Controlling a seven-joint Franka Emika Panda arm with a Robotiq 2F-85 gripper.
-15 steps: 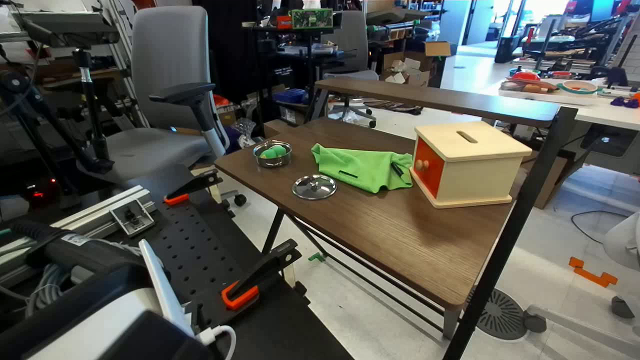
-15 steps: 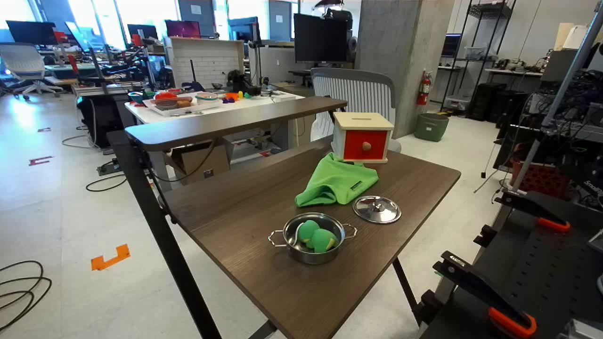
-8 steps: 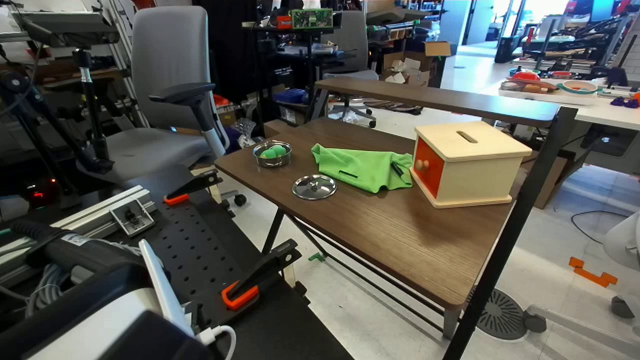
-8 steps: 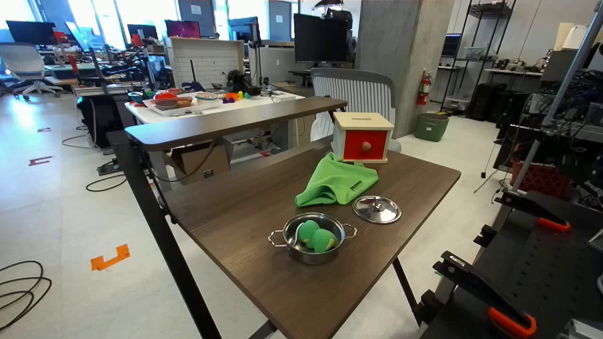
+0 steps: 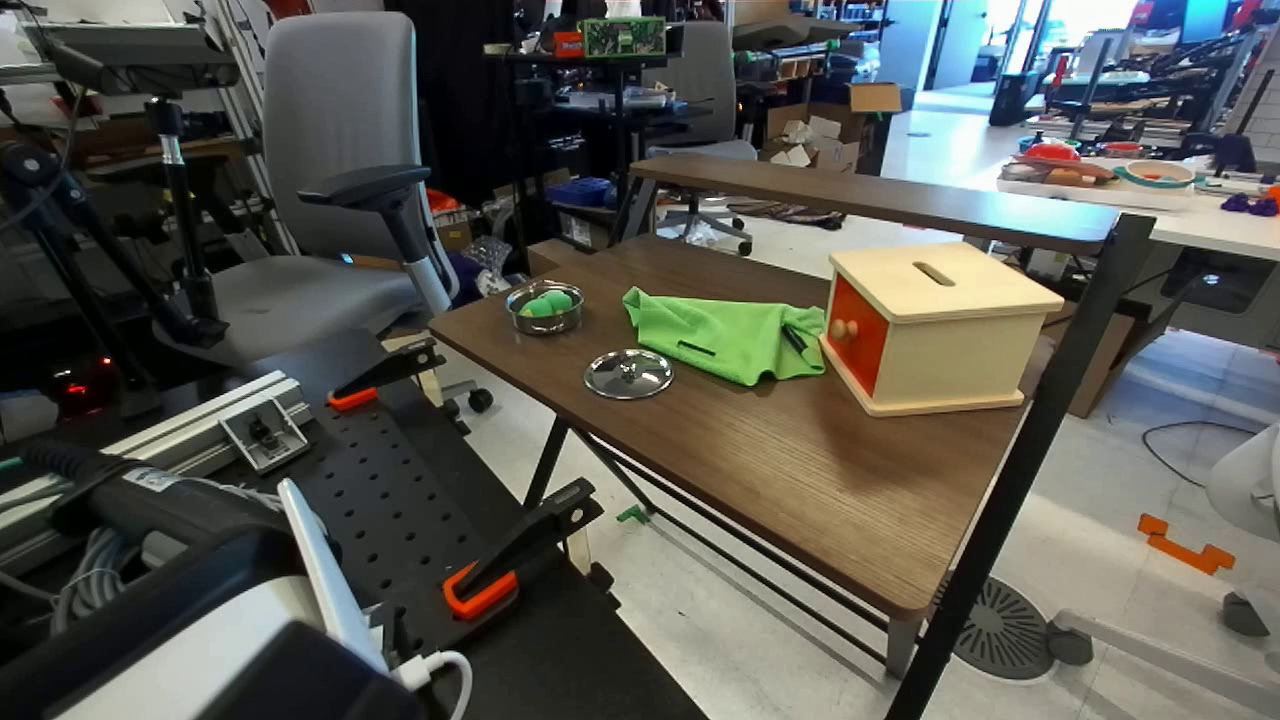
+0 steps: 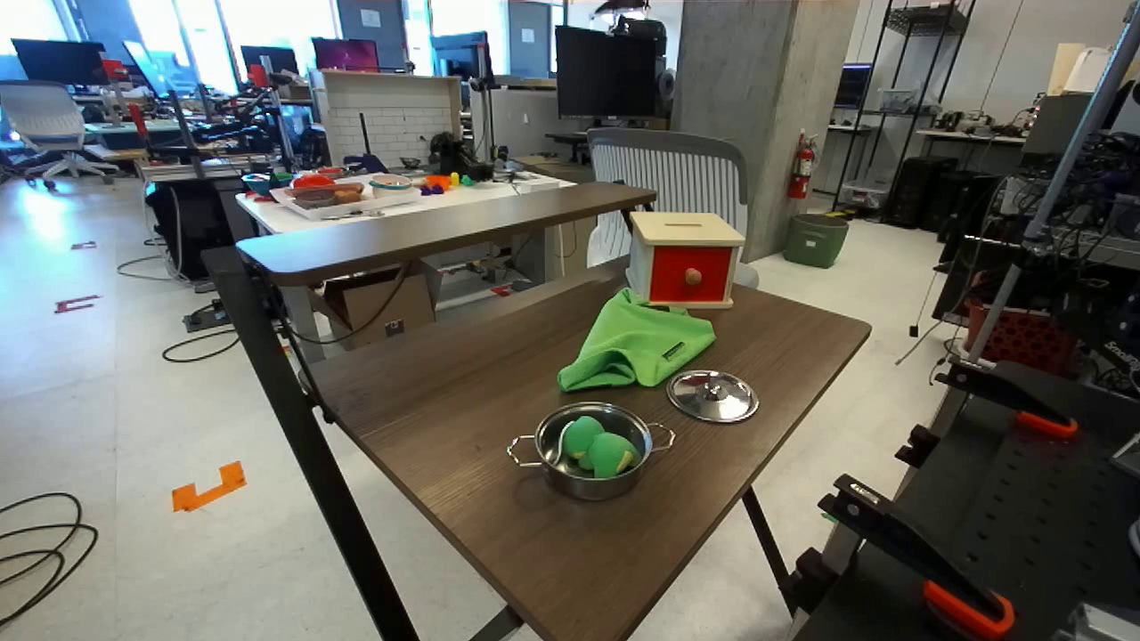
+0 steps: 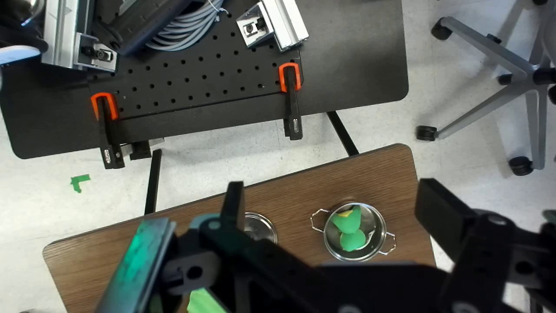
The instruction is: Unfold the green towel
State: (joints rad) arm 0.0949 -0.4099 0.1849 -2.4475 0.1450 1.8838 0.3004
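Note:
The green towel lies rumpled and partly folded over on the brown table, and it shows in both exterior views (image 5: 725, 340) (image 6: 634, 343). One end of it lies close against the front of the wooden box with the orange-red drawer. In the wrist view only a small corner of the towel (image 7: 202, 303) shows past my gripper's linkage, and the rest is hidden. My gripper (image 7: 331, 193) is open wide and empty, high above the table in the wrist view. It is out of view in both exterior views.
The wooden box (image 5: 945, 350) stands beside the towel. A metal lid (image 6: 712, 397) lies next to the towel. A metal pot (image 6: 592, 488) with green toys (image 7: 349, 221) stands near the table's end. A raised shelf (image 5: 880, 195) runs along one long side of the table (image 5: 800, 470).

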